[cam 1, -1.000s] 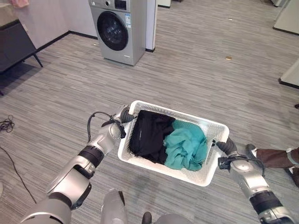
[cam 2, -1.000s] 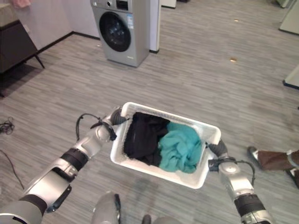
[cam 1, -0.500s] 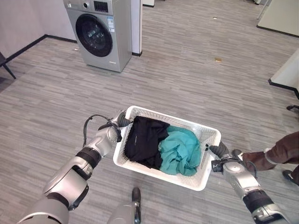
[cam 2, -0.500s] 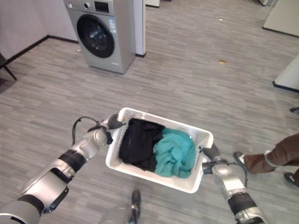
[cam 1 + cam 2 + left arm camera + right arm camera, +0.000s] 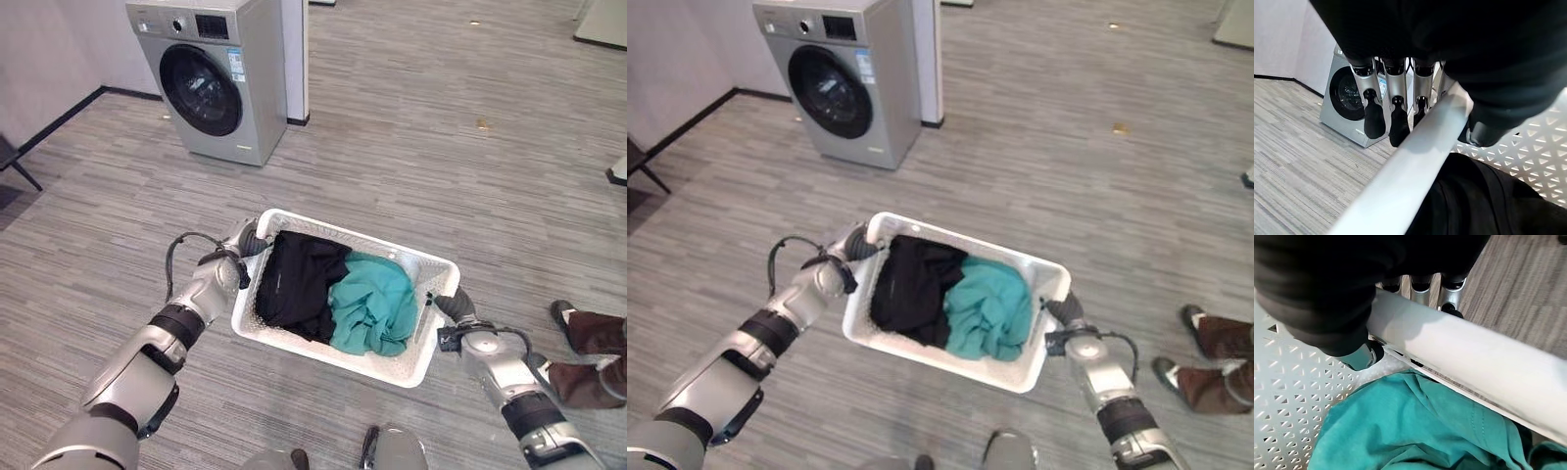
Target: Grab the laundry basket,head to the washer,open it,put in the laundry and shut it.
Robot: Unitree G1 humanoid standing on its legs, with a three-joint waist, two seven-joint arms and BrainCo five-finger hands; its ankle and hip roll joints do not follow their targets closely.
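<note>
The robot is carrying the basket (image 5: pixel 419 364) off the floor between its two robot hands, with the washer (image 5: pixel 217 76) well ahead and off to its left, door shut. The left robot hand (image 5: pixel 242 247) grips one short end of the rim; its wrist view shows the fingers (image 5: pixel 1374 115) hooked down over the outside of the rim and the thumb tucked on the inner wall, so it's clenched on the basket. The right robot hand (image 5: pixel 449 305) does the same on the opposite end, fingers (image 5: pixel 1450 309) outside, thumb pressed inside against the perforated wall. Between the hands sit a black garment (image 5: pixel 296 284), nearer the left hand, and a teal one (image 5: pixel 370 304), nearer the right.

What could go wrong, as far as anyone can guess from this:

- The grip is only on the slotted handle in the rim at each end. If one hand drifts outward or the arms spread while walking, an end could slip off and dump everything.
- The basket looks tilted, the right end nearer the robot. More tilt and the teal garment, heaped near the rim, might slide out.
- A person's legs (image 5: pixel 586 352) are just beyond the right hand. A wide turn could clip them.
- The washer is off-line, so the robot needs to veer left; stopping too close leaves no room for the door to swing.
</note>
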